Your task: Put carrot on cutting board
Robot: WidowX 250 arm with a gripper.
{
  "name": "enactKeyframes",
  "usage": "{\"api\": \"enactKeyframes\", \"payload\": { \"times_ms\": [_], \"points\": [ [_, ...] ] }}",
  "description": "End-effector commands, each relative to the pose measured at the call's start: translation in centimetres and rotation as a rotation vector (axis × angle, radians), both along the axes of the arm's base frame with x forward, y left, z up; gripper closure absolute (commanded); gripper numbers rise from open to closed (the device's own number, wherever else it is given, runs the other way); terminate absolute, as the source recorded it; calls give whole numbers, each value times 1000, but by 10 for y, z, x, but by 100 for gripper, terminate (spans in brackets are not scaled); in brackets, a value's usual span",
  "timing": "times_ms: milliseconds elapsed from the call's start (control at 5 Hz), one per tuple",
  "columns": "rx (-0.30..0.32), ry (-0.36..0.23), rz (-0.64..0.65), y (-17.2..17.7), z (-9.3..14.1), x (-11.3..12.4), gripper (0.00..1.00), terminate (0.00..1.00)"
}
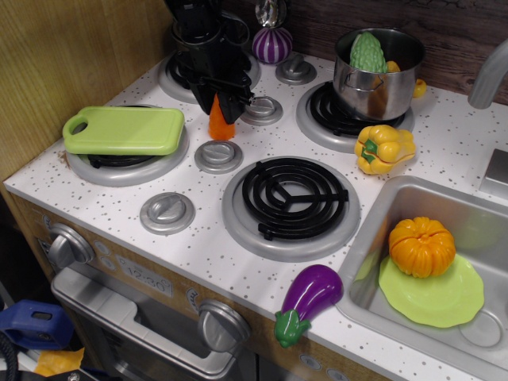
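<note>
Orange and upright, the carrot [221,125] is standing on the speckled worktop [444,151] between the burners, with the black hand [221,101] clamped over its upper part. The lime-green cutting board [124,129] is lying on the front-left burner, near the carrot but apart from it. A steel pot [376,73] on the back-right burner is holding a green artichoke [367,52] (something orange is showing behind it). In the sink [432,208], a ribbed pumpkin [421,246] is sitting on a round green plate [435,294].

Small orange plastic cone carrot [220,125] stands btwn burners, just right of flat lime-green plastic cutting board [124,130] on front-left burner [127,168].
</note>
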State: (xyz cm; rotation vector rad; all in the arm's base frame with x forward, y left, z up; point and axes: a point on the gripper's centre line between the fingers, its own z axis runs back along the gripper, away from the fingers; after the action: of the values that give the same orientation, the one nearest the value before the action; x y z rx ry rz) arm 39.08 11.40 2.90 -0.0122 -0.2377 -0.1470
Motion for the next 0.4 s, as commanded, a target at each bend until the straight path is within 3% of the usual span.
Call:
{"api": "enactKeyframes", "payload": {
  "times_ms": [0,200],
  "points": [
    [14,20,4,0,67,9,100,0],
    [24,67,17,-2,90,4,100,0]
  ]
}}
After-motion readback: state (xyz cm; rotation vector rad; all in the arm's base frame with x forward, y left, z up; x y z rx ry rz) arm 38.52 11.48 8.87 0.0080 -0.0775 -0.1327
